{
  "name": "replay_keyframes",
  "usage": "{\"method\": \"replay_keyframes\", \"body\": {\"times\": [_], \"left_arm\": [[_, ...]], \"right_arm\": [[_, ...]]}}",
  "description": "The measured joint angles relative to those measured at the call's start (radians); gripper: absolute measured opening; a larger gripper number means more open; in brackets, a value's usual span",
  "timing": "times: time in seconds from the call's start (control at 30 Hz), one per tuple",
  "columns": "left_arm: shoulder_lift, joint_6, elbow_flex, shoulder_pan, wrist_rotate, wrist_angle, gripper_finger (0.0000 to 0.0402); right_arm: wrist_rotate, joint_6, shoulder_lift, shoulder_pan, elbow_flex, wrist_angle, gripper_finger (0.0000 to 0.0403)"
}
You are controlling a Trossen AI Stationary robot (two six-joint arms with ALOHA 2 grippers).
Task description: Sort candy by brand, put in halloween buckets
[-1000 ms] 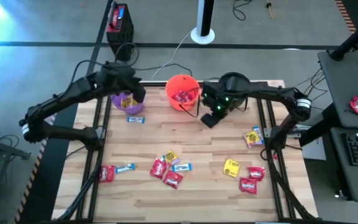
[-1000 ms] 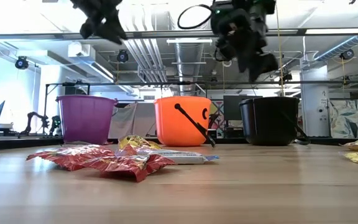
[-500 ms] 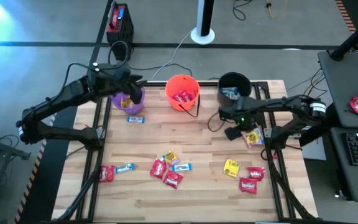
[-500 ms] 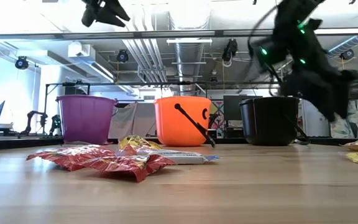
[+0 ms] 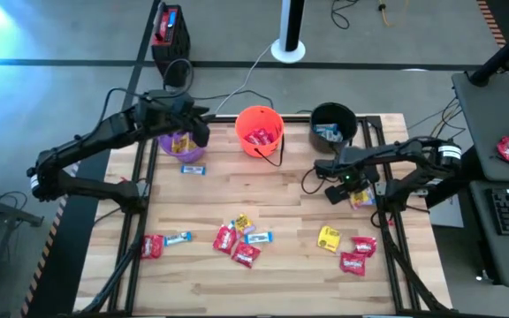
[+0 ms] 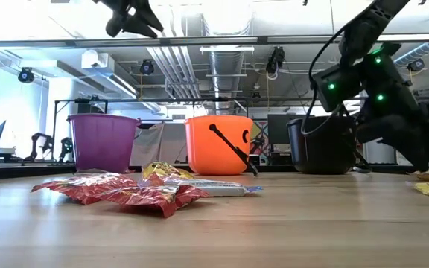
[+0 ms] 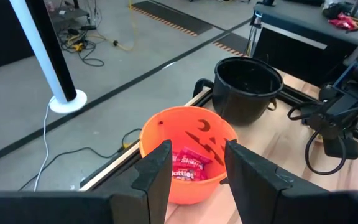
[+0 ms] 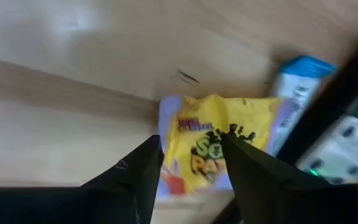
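Holding red candy (image 5: 259, 137): orange bucket (image 5: 247, 118) (upright).

wood table (image 5: 290, 177) — candy (image 5: 237, 238), buckets (image 5: 260, 130)

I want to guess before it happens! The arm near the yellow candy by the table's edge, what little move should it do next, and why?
Probably close on the yellow packet. The right gripper is down at the yellow packet, which lies flat on the table beside a blue-and-white packet. The yellow packet already sits between its fingers, so closing looks like the natural next step.
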Motion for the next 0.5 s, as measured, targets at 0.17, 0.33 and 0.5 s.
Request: {"method": "replay_keyframes", "body": {"times": [0.17,0.33,0.5], "left_arm": [[0.008,0.000,0.000,0.000,0.000,0.000,0.0132],[0.010,0.020,0.000,0.000,0.000,0.009,0.0132],[0.010,0.026,0.000,0.000,0.000,0.030,0.0132]], "right_arm": [[-0.035,0.008,0.000,0.000,-0.048,0.078,0.0143],[-0.065,-0.011,-0.001,0.000,-0.089,0.135,0.0115],[-0.067,-0.038,-0.002,0.000,-0.079,0.139,0.0059]]}}
